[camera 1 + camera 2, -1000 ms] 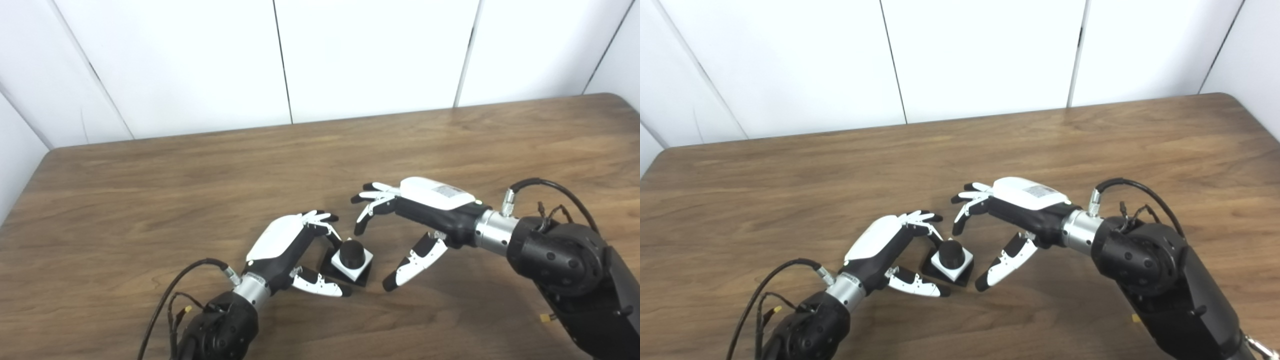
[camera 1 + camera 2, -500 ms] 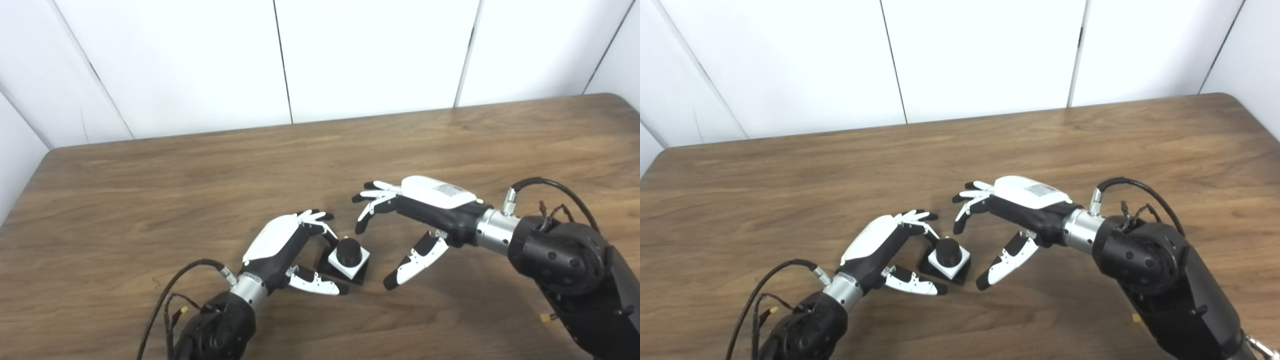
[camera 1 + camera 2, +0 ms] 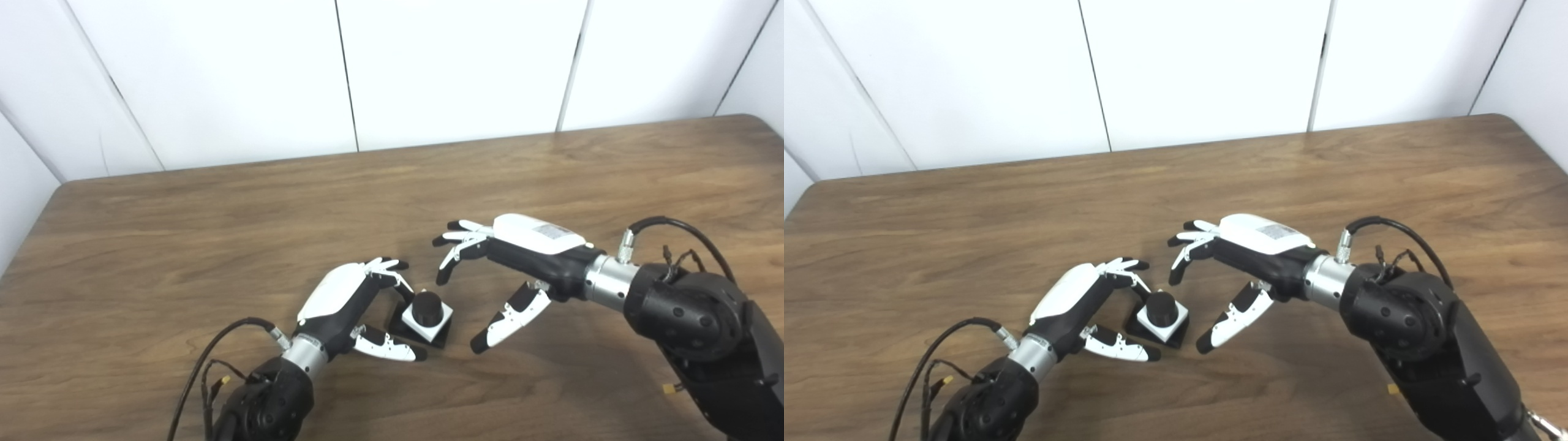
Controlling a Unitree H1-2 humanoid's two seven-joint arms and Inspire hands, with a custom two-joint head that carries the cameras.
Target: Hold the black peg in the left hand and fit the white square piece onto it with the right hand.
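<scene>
The black peg (image 3: 427,308) stands through the white square piece (image 3: 427,320) on the table (image 3: 184,245), at 3 o'clock from my left hand (image 3: 352,303), which cups it loosely, contact unclear in either view. My right hand (image 3: 1240,269) hovers spread, empty, at 2 o'clock.

Brown wood-grain table (image 3: 245,208), rounded far corners, fills the lower frame. White panel wall (image 3: 453,67) behind it, split by thin dark vertical seams. Wall angles in at left and right edges. Even, soft light; faint glare on the tabletop's far side.
</scene>
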